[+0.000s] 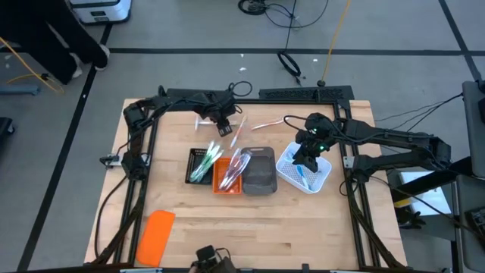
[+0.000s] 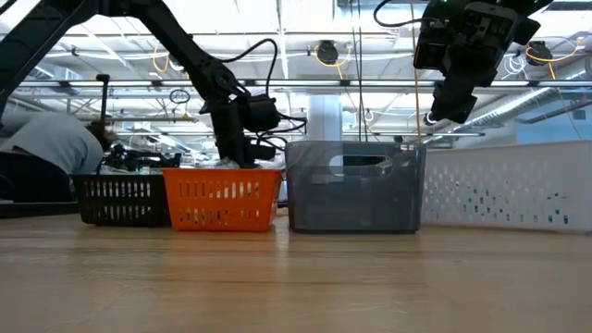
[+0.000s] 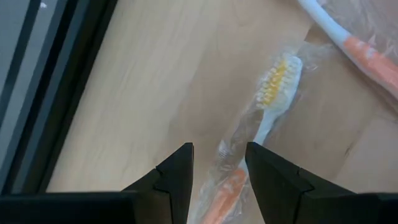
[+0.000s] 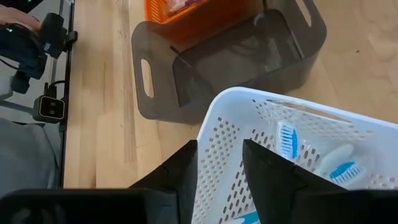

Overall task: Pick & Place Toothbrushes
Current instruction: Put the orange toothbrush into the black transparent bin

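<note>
My left gripper (image 1: 223, 127) (image 3: 219, 165) hangs open at the table's far side, pointing down. Its fingers stand on either side of the handle of a wrapped orange-white toothbrush (image 3: 273, 93) with yellow bristles, which lies flat on the wood. A second orange-white toothbrush (image 3: 354, 43) lies beside it, and more loose ones (image 1: 261, 123) are nearby. My right gripper (image 1: 305, 159) (image 4: 219, 162) is open and empty above the white tray (image 4: 224, 118), which holds blue-white toothbrushes (image 4: 287, 140). In the low view it (image 2: 442, 111) hangs well above the trays.
Black (image 1: 193, 163), orange (image 1: 220, 186), grey (image 1: 260, 176) and white (image 1: 324, 176) trays stand in a row mid-table; the black and orange ones hold toothbrushes. A flat orange slab (image 1: 158, 236) lies at the near left. A dark frame (image 1: 303, 92) borders the table. A person (image 2: 46, 148) is behind.
</note>
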Robot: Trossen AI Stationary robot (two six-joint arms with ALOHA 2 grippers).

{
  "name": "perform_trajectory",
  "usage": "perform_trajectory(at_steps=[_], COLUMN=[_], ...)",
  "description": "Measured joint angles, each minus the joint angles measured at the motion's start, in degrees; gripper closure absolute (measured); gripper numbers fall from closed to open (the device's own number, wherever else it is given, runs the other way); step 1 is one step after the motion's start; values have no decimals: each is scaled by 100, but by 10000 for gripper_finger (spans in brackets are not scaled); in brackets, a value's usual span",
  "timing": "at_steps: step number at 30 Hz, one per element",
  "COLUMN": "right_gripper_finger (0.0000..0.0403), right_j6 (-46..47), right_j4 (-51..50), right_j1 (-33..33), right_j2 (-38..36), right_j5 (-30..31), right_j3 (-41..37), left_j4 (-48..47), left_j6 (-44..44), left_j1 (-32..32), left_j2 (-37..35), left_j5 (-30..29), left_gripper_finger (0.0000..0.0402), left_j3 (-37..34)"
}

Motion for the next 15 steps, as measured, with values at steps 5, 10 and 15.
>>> perform_trajectory(at_steps=[5,10,15], right_gripper_finger=[286,287,287], right_j6=[-2,-9,-44], right_j4=[11,33,35], right_j1=[0,0,0], right_j2=[0,0,0], right_j5=[2,15,20], right_j3=[0,0,0], left_j4=[13,-16,-44], left_j6=[114,135,94], left_j1=[-11,-11,-9], left_j2=[43,51,51], left_j5=[46,367,602], left_gripper_finger=[257,330,393], left_j3=[-4,-21,-23])
